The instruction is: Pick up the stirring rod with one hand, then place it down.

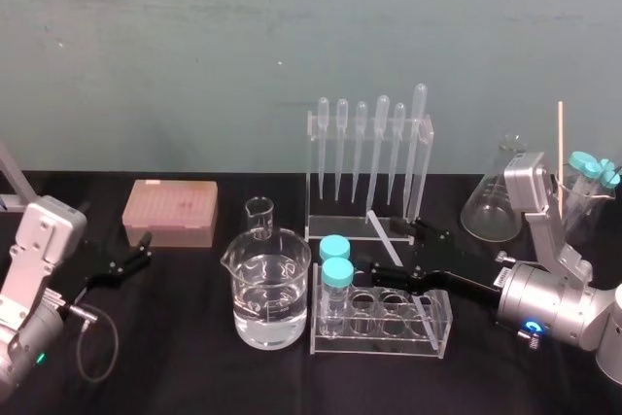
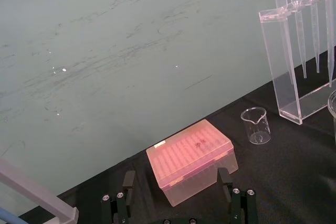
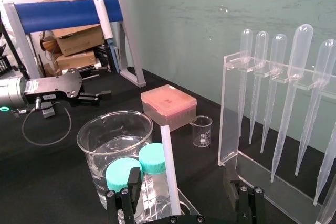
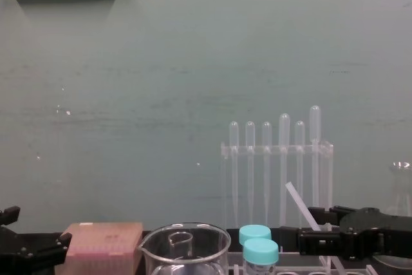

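Note:
The stirring rod (image 1: 384,224) is a thin translucent-white stick slanting between the pipette rack and the test tube rack. From the chest it rises at a tilt (image 4: 300,204). My right gripper (image 1: 406,253) is open, one finger on each side of the rod's middle. In the right wrist view the rod (image 3: 169,171) stands between the two fingers, nearer one of them, with gaps on both sides. In the head view the rod's lower end shows below the gripper. My left gripper (image 1: 131,254) hangs open at the far left, near the pink tip box, with nothing in it.
A large beaker of water (image 1: 268,291) stands left of the test tube rack (image 1: 381,316), which holds two teal-capped tubes. Behind them are the pipette rack (image 1: 369,167), a small beaker (image 1: 259,216) and a pink tip box (image 1: 170,211). A conical flask (image 1: 491,196) is at the back right.

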Robot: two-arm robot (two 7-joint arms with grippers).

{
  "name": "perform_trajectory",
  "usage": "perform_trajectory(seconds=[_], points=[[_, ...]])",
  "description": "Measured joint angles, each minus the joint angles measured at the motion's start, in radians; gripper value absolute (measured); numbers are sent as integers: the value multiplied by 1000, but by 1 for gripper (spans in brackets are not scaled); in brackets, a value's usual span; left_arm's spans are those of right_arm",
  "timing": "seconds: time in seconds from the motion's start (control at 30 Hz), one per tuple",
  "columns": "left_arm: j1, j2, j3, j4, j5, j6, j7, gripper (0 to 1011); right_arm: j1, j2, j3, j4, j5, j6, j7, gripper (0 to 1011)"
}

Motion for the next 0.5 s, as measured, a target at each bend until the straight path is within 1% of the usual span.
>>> perform_trajectory(seconds=[0.23, 0.3, 0.33, 0.43, 0.47, 0.5], points=[[0, 0, 0, 0, 0, 0, 0, 1000, 0, 1, -1, 0, 1, -4, 2, 1003], [0, 0, 0, 0, 0, 0, 0, 1000, 0, 1, -1, 0, 1, -4, 2, 980], [0, 0, 0, 0, 0, 0, 0, 1000, 0, 1, -1, 0, 1, -5, 2, 947], [0, 0, 0, 0, 0, 0, 0, 1000, 0, 1, -1, 0, 1, -5, 2, 899], [0, 0, 0, 0, 0, 0, 0, 1000, 0, 1, -1, 0, 1, -5, 2, 852], [0, 0, 0, 0, 0, 0, 0, 1000, 0, 1, -1, 0, 1, -6, 3, 838]])
